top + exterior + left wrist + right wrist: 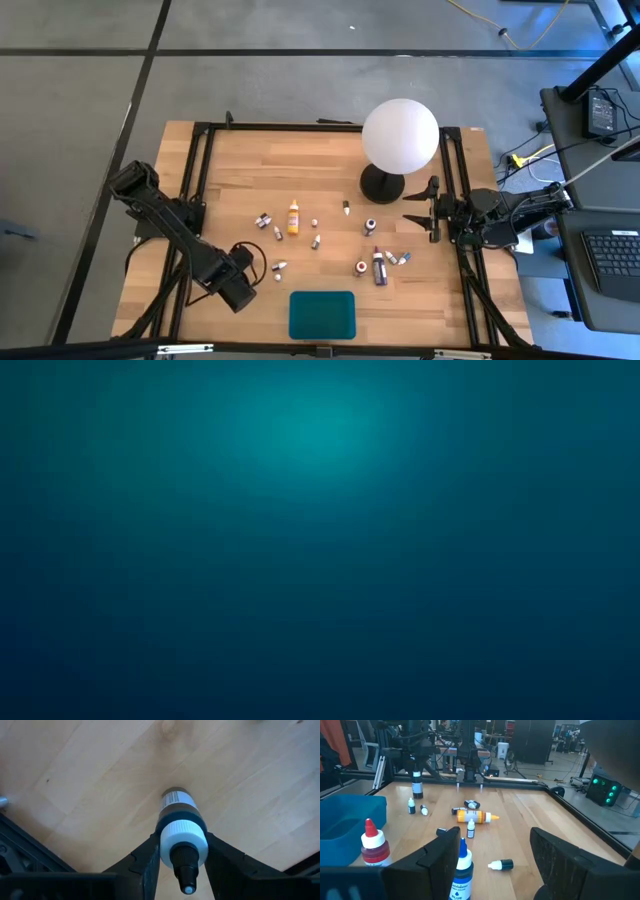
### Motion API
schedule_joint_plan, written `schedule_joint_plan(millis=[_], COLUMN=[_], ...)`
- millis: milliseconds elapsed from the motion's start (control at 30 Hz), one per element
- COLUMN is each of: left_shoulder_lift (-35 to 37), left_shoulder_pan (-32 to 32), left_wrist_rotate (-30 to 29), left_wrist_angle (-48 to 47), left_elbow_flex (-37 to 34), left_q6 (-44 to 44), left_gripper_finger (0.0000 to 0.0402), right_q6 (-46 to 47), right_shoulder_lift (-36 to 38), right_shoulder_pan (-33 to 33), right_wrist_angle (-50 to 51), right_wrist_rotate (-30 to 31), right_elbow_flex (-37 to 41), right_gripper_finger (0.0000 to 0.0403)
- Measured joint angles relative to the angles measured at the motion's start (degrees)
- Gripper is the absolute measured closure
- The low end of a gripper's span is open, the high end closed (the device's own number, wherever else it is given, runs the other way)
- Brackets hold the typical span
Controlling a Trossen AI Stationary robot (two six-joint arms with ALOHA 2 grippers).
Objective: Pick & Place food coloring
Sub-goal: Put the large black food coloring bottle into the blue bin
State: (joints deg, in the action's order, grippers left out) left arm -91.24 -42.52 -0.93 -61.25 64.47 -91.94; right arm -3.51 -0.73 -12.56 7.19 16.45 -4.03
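- Bottles of food coloring (294,217) are scattered over the middle of the wooden table (240,170), most lying on their sides, a yellow one among them.
- Left gripper (182,865) sits low near the table's front left, fingers (147,862) pressed on both sides of a dark bottle (181,822) with a white collar and black tip, so it's grasping that one, bottle standing on the wood.
- Right gripper (422,210) hangs at the right edge, jaws spread wide, nothing in them.
- Teal tray (322,314) is at the front centre, close to some of the bottles.
- White globe lamp (400,135) stands at the back right.
- Low camera shows only a teal blur.
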Motion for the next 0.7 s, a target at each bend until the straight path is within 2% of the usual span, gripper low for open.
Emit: schedule_joint_plan(millis=[267,500,700], left_shoulder_lift=[-0.28,-0.09,-0.04], left_shoulder_pan=[0.0,0.62,3.44], left_wrist_rotate=[-0.38,-6.91,-11.9], left_wrist_angle=[-0.35,-0.28,0.19], left_elbow_flex=[0.89,6.22,11.44], left_q6=[4.83,10.07,23.16], left_gripper_finger=[0.0269,0.027,0.027], right_q6=[0.0,-0.02,-0.17], right_shoulder_lift=[0.0,0.0,0.02], right_shoulder_pan=[0.0,0.0,0.0], right_wrist_angle=[-0.01,-0.01,-0.06], right_wrist_rotate=[0.0,0.0,0.0], right_elbow_flex=[-0.02,-0.01,-0.02], right_gripper_finger=[0.016,0.016,0.016])
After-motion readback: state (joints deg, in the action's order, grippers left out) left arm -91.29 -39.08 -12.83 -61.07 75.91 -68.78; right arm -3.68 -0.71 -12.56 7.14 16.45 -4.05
